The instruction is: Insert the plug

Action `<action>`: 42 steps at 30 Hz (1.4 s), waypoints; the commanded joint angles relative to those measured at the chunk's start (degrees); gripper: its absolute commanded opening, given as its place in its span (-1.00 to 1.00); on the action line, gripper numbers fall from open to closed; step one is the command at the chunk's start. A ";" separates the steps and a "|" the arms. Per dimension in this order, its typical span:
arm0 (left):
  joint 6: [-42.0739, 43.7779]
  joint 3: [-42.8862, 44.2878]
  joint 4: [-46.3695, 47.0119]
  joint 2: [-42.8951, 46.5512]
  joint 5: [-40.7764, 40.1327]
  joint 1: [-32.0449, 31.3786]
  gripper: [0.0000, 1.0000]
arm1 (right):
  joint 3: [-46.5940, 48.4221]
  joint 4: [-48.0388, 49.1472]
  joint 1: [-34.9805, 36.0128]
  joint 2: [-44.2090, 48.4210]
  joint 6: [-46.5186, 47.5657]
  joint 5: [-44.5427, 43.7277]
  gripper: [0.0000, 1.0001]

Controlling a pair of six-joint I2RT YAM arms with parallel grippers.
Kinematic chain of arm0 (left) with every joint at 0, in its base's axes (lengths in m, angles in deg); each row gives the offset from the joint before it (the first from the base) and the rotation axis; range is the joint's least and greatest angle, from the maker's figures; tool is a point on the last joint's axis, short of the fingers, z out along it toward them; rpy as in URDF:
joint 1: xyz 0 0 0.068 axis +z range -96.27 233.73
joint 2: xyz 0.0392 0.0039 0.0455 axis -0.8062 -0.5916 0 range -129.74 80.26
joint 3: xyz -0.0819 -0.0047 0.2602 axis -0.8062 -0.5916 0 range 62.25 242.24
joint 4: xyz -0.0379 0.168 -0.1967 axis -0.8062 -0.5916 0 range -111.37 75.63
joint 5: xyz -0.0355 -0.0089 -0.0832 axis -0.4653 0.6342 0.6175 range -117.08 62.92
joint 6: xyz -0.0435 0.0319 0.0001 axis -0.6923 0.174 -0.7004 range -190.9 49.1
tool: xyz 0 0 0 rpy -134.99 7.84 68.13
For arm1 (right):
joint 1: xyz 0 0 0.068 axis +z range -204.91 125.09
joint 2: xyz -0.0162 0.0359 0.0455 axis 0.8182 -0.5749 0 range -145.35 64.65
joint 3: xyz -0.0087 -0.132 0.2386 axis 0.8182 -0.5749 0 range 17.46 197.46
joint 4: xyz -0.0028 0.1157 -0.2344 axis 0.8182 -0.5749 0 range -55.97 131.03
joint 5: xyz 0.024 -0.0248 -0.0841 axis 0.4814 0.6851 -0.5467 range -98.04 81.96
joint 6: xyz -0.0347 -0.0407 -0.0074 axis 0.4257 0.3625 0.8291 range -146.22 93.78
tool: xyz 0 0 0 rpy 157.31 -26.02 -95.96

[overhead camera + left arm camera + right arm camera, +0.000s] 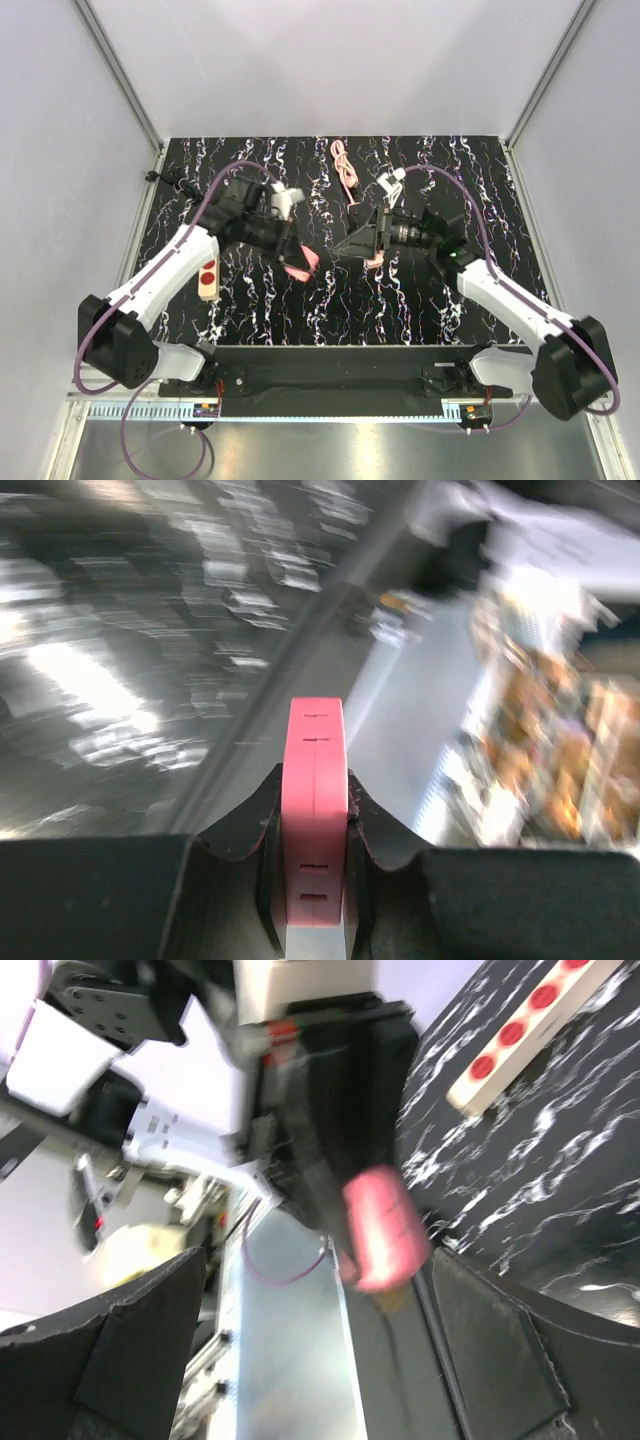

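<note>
Black table (400, 300) bears beige strip (208, 280); left tool (315, 815) grips pink strip (315, 760).

Holds the pink power strip (303, 264) in the left gripper (292, 250), just right of the beige strip (208, 278). Points the right gripper (350, 243) at it from farther right, fingers spread. Shows a pink cord (347, 170) lying on the marbled table (400, 300), up and right of the beige strip.
</note>
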 commanded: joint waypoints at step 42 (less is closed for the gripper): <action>15.03 3.44 2.51 -16.94 -51.59 35.58 -1.00 | -9.80 -5.20 -1.48 8.80 7.94 -6.38 0.99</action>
